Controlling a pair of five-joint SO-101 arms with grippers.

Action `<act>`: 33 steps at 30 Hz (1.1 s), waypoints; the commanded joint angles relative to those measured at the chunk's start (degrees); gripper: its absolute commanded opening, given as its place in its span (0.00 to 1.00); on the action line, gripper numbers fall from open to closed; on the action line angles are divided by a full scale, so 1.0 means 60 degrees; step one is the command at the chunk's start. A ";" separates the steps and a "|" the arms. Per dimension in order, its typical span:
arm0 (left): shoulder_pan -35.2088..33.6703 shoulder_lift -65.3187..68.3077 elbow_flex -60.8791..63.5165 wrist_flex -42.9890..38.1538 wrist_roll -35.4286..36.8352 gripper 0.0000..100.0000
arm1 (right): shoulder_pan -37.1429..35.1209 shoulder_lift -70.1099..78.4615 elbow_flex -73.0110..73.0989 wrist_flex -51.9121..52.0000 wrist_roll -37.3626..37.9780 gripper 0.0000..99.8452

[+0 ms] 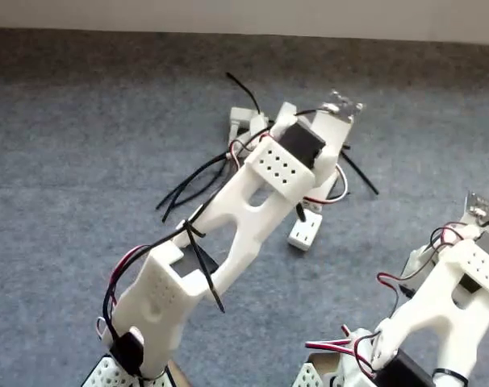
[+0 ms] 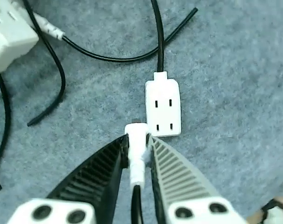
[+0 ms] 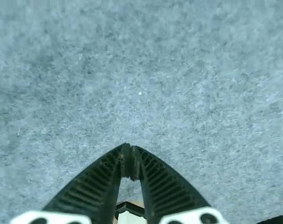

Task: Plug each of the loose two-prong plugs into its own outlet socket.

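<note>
The left gripper [image 2: 137, 139] is closed on a white plug [image 2: 136, 156]. It holds the plug by its body between the two fingers, and the black cord of the plug goes back between them. The front end of the plug is just beside the near edge of a white socket block [image 2: 163, 109], at one corner of it. The plug is not in any slot. This block lies flat on the grey carpet [image 3: 141, 70] and has two pairs of slots, all four of them free. A black cable [image 2: 159, 42] goes out from its far end.

A second socket block [image 2: 6, 32] lies farther off at one side, well apart from the plug. Thin black cables run loose on the carpet between and around the two blocks, but none lies between the plug and the near block. I count two socket blocks and two plugs.

In the high view, the left arm [image 1: 252, 193] reaches over the near block [image 1: 303, 232]. The right arm [image 1: 446, 298] stands apart from it. The right gripper [image 3: 131, 161] is above bare carpet, with its fingertips pressed together and holding nothing.
</note>
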 commanded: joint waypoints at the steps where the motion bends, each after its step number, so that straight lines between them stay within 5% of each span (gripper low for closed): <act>1: -0.0037 -0.0095 -0.0476 0.0132 0.2388 0.01 | 0.0110 -0.0066 0.0286 -0.0154 -0.0645 0.01; 6: -0.0037 -0.0051 -0.0388 0.0147 0.5846 0.01 | 0.0110 -0.0066 0.0755 -0.0154 -0.1319 0.01; 18: 0.0813 0.0007 0.0593 0.0132 1.1062 0.01 | 0.0110 -0.0066 0.2264 -0.1575 -0.2842 0.01; 33: 0.0813 0.0007 0.2513 -0.2432 1.3245 0.01 | 0.0110 0.0022 0.2440 -0.1971 -0.2945 0.01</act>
